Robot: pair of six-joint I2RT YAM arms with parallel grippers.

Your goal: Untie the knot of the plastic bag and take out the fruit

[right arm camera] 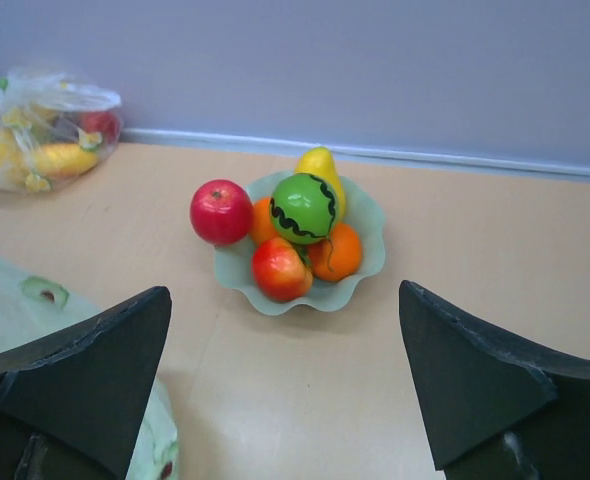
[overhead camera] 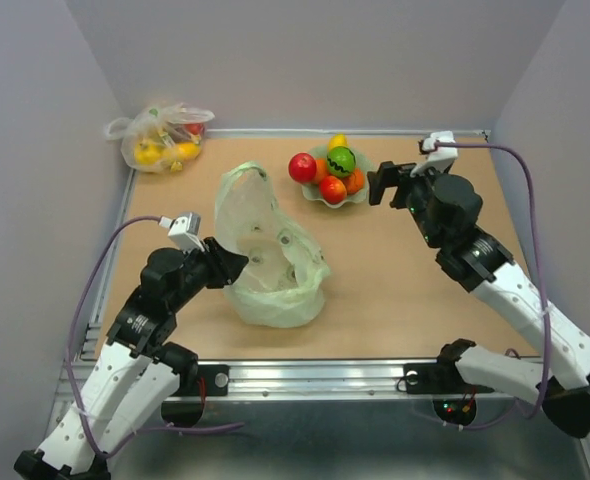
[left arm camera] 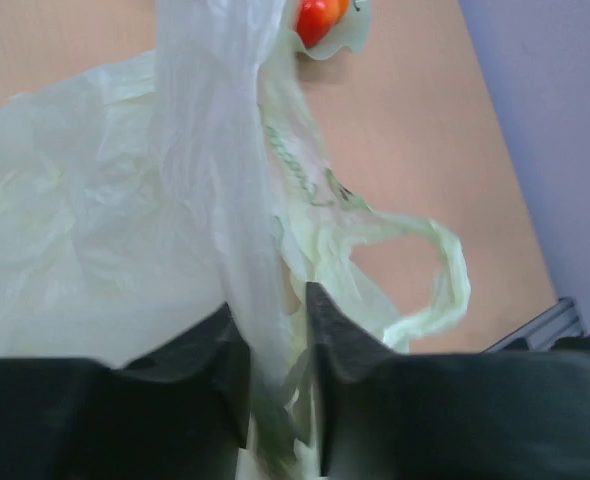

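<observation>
Seemingly finished: fruit (overhead camera: 330,172) heaped in green bowl (overhead camera: 361,196) near far edge, directly ahead of empty, wide-open right gripper (overhead camera: 378,186); plastic bag (overhead camera: 270,255) left of centre, untied, film being released by opening left gripper (left arm camera: 275,330).

Plain lavender walls (overhead camera: 305,60) around a tan tabletop (overhead camera: 395,290) with metal rails (overhead camera: 315,372)

The left gripper (left arm camera: 272,318) is letting go of a fold of the plastic bag (left arm camera: 95,220); one handle loop (left arm camera: 453,270) lies on the counter (left arm camera: 425,110).
</observation>
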